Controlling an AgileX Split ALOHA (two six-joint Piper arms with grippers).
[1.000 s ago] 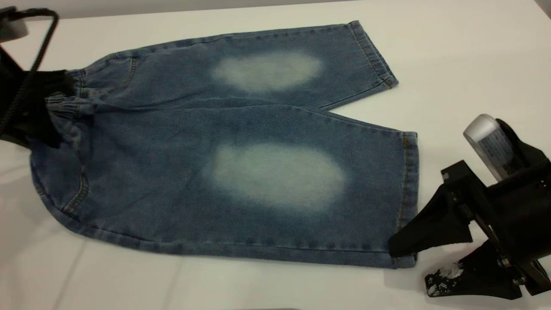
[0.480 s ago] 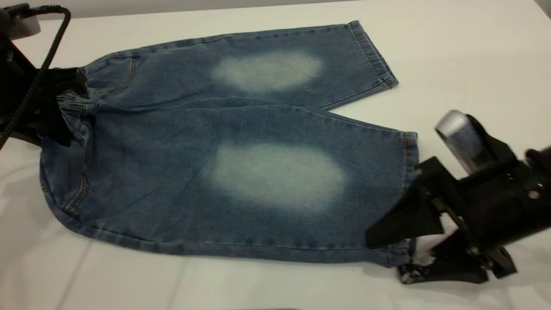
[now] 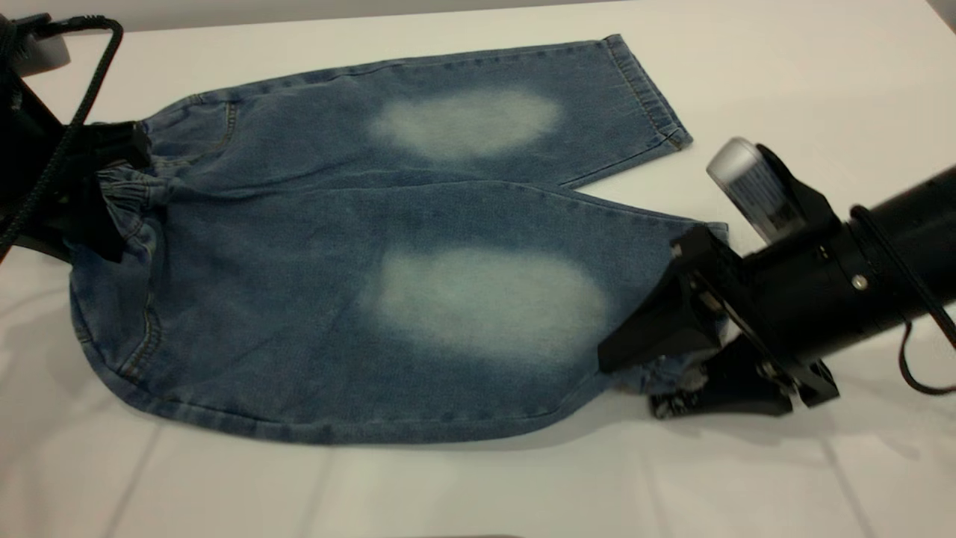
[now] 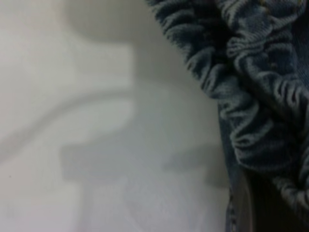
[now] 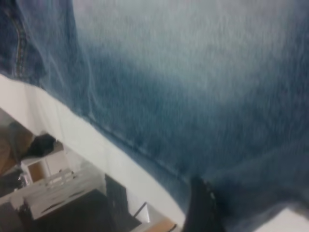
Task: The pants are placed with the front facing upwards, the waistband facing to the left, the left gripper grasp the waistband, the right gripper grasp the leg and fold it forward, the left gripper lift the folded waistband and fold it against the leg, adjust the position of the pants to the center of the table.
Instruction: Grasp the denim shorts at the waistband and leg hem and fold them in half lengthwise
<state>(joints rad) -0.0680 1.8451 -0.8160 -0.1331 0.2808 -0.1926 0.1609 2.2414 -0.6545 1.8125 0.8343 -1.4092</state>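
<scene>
The blue denim pants (image 3: 418, 224) lie front up on the white table (image 3: 784, 75), with pale knee patches showing. The gathered waistband (image 3: 131, 190) points left and is bunched between the jaws of my left gripper (image 3: 104, 187), which is shut on it. Its ruffles fill the right side of the left wrist view (image 4: 251, 96). My right gripper (image 3: 661, 370) is still partly open around the near leg's hem corner, which is raised off the table and pulled toward the waist. In the right wrist view denim (image 5: 193, 72) hangs against one black finger (image 5: 200, 208). The far leg lies flat.
A black cord (image 3: 75, 112) loops from the left arm over the table's back left. The right arm's tube (image 3: 896, 246) reaches in from the right. Past the table edge (image 5: 72, 130), white crates (image 5: 53, 183) stand on the floor.
My right gripper slid onto the near leg's hem, then, still partly open, moved left and upward, curling the hem corner in. The left gripper and waistband shifted slightly right.
</scene>
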